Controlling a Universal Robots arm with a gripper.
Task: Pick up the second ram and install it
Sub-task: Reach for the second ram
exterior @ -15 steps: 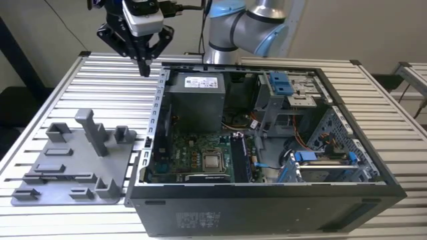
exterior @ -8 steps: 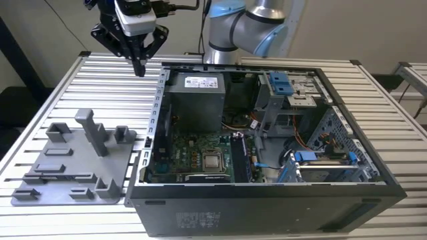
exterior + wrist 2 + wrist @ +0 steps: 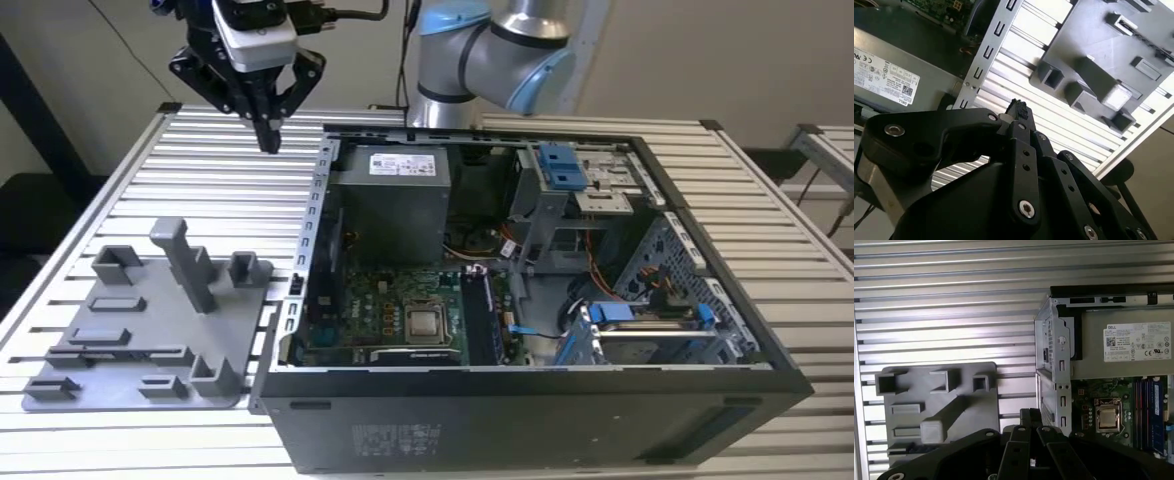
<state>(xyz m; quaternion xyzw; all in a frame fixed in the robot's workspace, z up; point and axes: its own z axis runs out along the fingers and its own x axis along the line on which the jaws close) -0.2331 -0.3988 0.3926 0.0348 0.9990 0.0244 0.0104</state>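
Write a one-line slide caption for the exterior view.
Gripper hangs over the slatted table; fixture plate on the exterior view's left, open computer case on its right.

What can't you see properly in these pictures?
- First wrist view: the gripper covers the plate's near edge; the dark strip there is half hidden and can't be identified.
- First wrist view: the picture's edge cuts off the case.
- Exterior view: the top edge cuts off the arm.
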